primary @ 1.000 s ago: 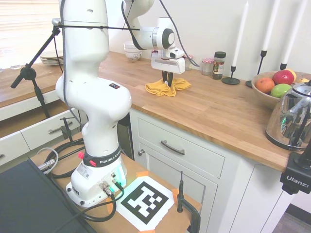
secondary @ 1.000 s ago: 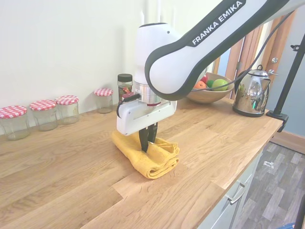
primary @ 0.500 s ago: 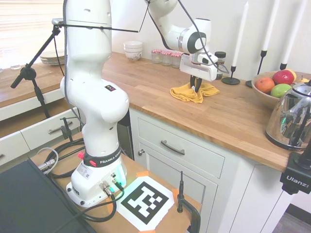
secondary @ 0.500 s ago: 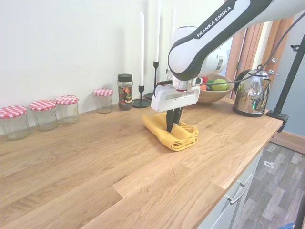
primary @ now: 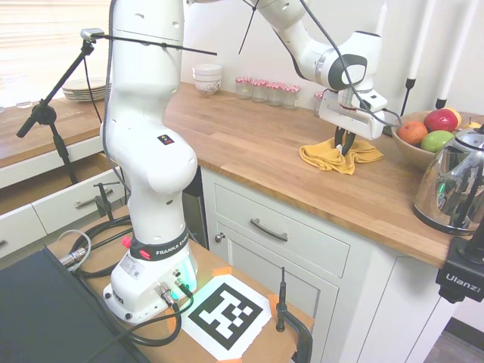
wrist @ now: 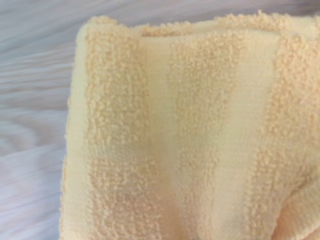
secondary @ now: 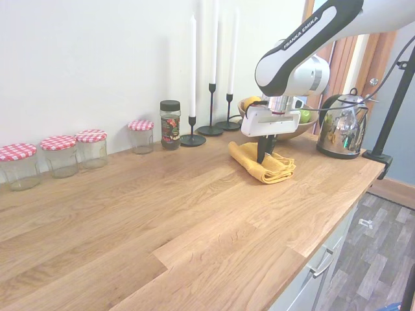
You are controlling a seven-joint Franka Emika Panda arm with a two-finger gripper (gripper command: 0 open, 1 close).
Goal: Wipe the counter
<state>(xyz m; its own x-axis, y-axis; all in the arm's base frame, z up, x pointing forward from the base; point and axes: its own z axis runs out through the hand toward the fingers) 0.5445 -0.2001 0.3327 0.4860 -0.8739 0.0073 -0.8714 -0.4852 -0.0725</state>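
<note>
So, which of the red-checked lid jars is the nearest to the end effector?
The single jar standing beside the dark-lidded spice jar. The other four stand grouped farther along the counter, away from the end effector.

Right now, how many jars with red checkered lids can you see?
5, in a row by the wall: four close together, and one beside the dark-lidded spice jar. None looks hidden.

Exterior views face the counter (primary: 249, 144) from different angles, sharing it; wrist view looks down close
</note>
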